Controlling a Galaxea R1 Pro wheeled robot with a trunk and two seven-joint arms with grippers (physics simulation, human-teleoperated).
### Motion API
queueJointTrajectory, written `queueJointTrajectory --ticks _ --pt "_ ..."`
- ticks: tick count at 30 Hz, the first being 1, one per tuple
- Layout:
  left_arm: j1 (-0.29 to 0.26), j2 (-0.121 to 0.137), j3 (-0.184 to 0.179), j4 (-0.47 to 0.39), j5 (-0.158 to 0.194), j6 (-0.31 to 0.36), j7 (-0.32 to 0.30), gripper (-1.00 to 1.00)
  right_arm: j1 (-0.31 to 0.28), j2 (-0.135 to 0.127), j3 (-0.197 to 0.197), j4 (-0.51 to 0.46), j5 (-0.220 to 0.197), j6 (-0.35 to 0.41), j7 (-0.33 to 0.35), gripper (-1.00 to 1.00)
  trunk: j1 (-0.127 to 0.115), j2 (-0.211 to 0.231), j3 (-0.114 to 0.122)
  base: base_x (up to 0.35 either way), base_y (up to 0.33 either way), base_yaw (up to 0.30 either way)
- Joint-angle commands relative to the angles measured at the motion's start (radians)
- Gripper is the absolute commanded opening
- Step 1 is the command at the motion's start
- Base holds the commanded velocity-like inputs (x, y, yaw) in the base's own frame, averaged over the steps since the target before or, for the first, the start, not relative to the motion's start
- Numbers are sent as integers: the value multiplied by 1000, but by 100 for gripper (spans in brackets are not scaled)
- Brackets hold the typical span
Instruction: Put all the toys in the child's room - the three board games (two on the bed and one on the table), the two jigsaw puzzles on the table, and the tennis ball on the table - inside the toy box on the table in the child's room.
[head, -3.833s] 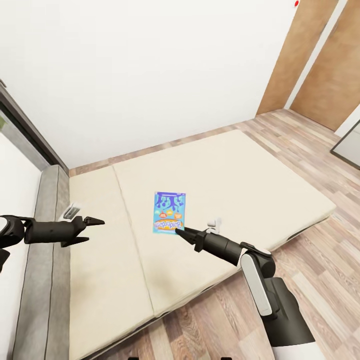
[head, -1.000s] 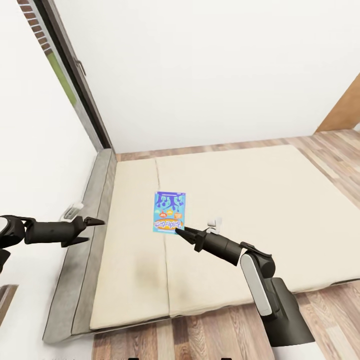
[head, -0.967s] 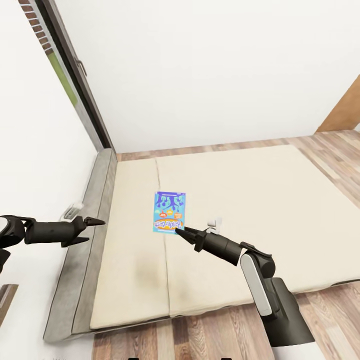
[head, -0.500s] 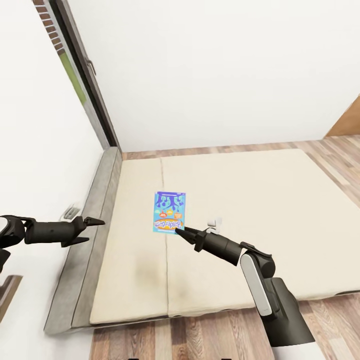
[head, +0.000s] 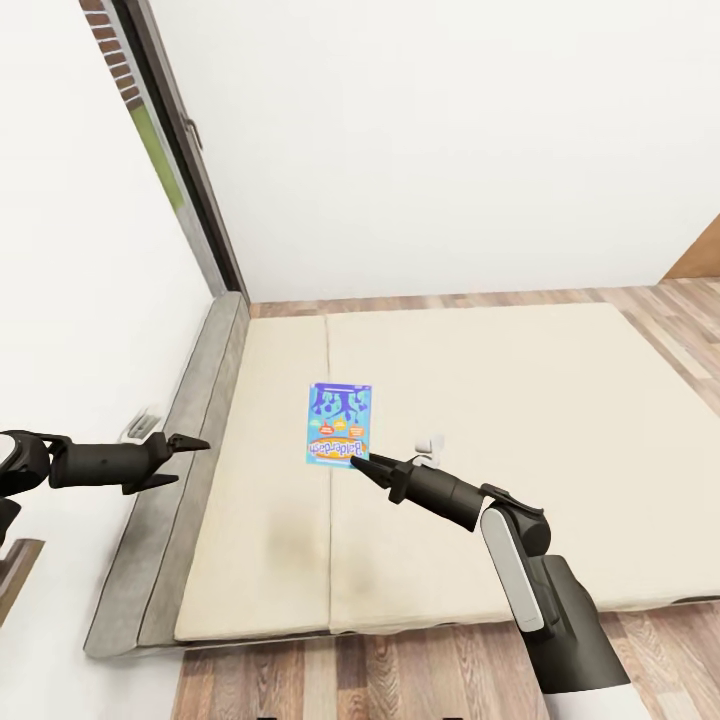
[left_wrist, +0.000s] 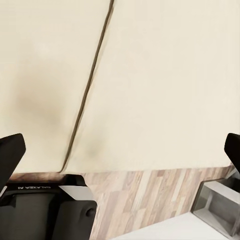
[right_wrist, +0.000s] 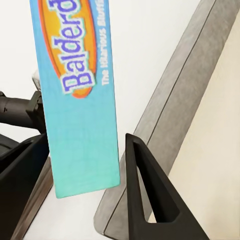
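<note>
A small blue cartoon-printed board game (head: 338, 425) hangs upright above the cream bed (head: 500, 400), its lower edge pinched in my right gripper (head: 358, 463), which is shut on it. In the right wrist view the box (right_wrist: 80, 100), lettered "Balderdash", stands between the two dark fingers (right_wrist: 145, 195). My left gripper (head: 180, 460) is held out over the bed's grey side rail, open, with nothing in it. In the left wrist view its fingertips (left_wrist: 11, 150) stand far apart over the mattress seam. The table, toy box, puzzles and ball are out of view.
A grey padded rail (head: 190, 420) runs along the bed's left side beside a white wall and a dark-framed window (head: 185, 160). Wood-plank floor (head: 400, 670) lies at the bed's near edge and behind it. A brown door edge (head: 700, 262) shows at far right.
The whole view has swung, so the bed, wall and window have shifted in the picture. Both arms and the held blue box keep the same place in the view.
</note>
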Motion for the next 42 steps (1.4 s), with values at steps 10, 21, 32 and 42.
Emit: queueJointTrajectory --ticks 10,21,32,42 --pt "-1 1 -2 0 10 -1 10 100 -1 0 -1 0 -6 -10 0 -100 1 -2 -2 52 -29 2" --pt "-1 1 -3 0 10 -1 10 100 -1 0 -1 0 -7 -15 0 -100 1 -2 -2 38 -27 0" --pt "-1 1 -3 0 10 -1 10 100 -1 0 0 1 -7 -16 0 -100 1 -2 -2 46 -31 0" --pt "-1 -2 -4 0 11 -1 10 100 -1 0 0 2 -6 -16 0 -100 1 -2 -2 47 -77 0"
